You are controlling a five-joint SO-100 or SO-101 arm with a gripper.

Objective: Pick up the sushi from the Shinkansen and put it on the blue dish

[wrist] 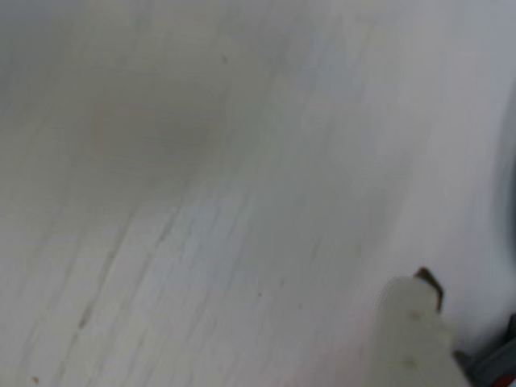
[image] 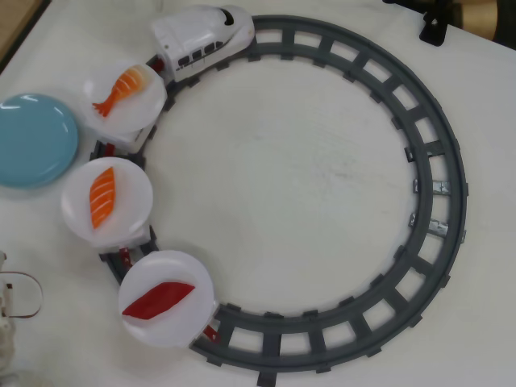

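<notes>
In the overhead view the white Shinkansen (image: 201, 36) sits at the top left of a grey ring track (image: 435, 161), pulling three cars topped with white plates. The dark red sushi (image: 158, 299) lies on the last plate (image: 167, 334), at the lower left. The blue dish (image: 34, 139) rests on the table left of the track, with nothing on it. My gripper (wrist: 455, 347) shows only in the wrist view, at the lower right: one pale finger (wrist: 411, 334) over blurred white table. Nothing is seen in its grasp.
An orange shrimp piece (image: 119, 90) and an orange striped salmon piece (image: 102, 196) lie on the other two plates. A dark part (image: 435, 28) stands at the top right edge. A pale object with a loop (image: 16, 298) sits at the left edge.
</notes>
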